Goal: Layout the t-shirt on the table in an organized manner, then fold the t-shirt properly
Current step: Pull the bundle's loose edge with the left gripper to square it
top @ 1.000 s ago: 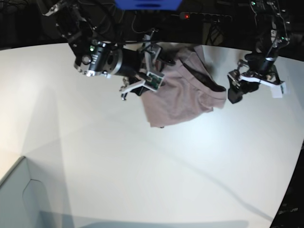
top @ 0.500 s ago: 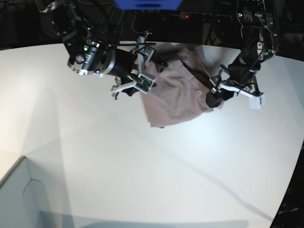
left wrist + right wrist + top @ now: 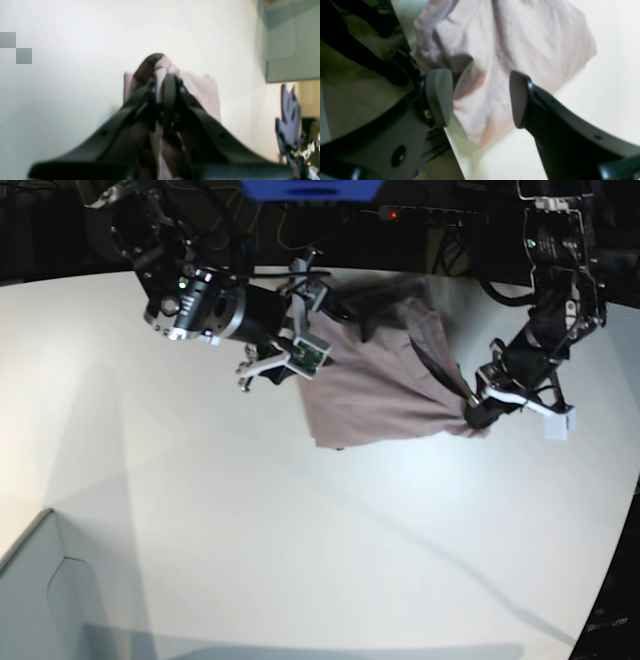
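1. Now the left gripper is clamped on an edge of the t-shirt; a second ago it hung beside the cloth, apart from it, without contact.
2. A ridge of fabric is seen pulled taut from the shirt's far edge to that gripper, so the near right corner has been drawn outward since half a second ago.
3. In the left wrist view the left gripper is shown with its jaws together and pale mauve cloth bunched between them.
4. The right gripper is held with its jaws apart, over the shirt's left edge; no cloth is pinched between the pads, and whether they touch it cannot be told.
5. The t-shirt lies at the far side of the table, crumpled and partly doubled over, with its upper part close to the table's far edge.
6. It is judged that the laying-out stage is only begun: one corner is secured, and a second hold on the left edge is likely needed before the cloth can be spread flat.
7. The cotton is soft, matte and dusty mauve, with loose creases and a darker shadowed fold.
8. The tabletop is smooth, white and matte, so the cloth is expected to slide easily when dragged.
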Tool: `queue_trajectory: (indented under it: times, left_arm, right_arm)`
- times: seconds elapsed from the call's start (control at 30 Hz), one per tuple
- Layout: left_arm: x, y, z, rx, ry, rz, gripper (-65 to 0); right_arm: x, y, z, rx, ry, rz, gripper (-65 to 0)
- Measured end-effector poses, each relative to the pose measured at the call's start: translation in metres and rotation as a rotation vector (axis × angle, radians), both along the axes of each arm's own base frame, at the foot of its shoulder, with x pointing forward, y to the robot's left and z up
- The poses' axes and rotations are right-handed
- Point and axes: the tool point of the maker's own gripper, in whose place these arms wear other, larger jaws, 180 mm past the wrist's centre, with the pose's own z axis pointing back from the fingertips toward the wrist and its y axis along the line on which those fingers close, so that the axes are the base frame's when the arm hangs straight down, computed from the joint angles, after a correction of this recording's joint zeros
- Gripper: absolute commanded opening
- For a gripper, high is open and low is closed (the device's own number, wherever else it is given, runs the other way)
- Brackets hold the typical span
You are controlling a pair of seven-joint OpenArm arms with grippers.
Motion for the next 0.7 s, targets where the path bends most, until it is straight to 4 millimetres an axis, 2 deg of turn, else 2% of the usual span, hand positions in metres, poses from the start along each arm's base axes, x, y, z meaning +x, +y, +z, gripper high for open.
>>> queue_trajectory:
  times: [0.17, 0.3, 0.37, 0.47, 0.63, 0.7]
  left_arm:
    - [0.007, 0.015, -0.027, -0.012, 0.076, 0.038, -64.4]
    - [0.004, -0.001, -0.043, -0.042, 0.163, -0.03, -63.5]
    - [0.0, -0.006, -0.047, -0.056, 0.199, -0.06, -59.1]
    - [-0.003, -0.008, -0.046, -0.056, 0.204, -0.069, -46.9]
    - [-0.009, -0.007, -0.026, -0.019, 0.153, -0.089, -15.2]
    - [-0.016, -0.001, -0.014, 0.007, 0.129, -0.091, -7.6]
  right_arm:
    - [0.0, 0.0, -0.003, 0.001, 0.009, -0.002, -28.7]
    - [-0.004, -0.004, -0.018, -0.021, 0.048, -0.006, -28.7]
    - [-0.005, -0.004, -0.018, -0.02, 0.052, -0.007, -28.7]
    - [-0.005, -0.004, -0.018, -0.017, 0.051, -0.006, -28.7]
    - [-0.004, -0.003, -0.016, -0.016, 0.045, -0.006, -28.7]
    - [-0.004, -0.003, -0.016, -0.015, 0.044, -0.006, -28.7]
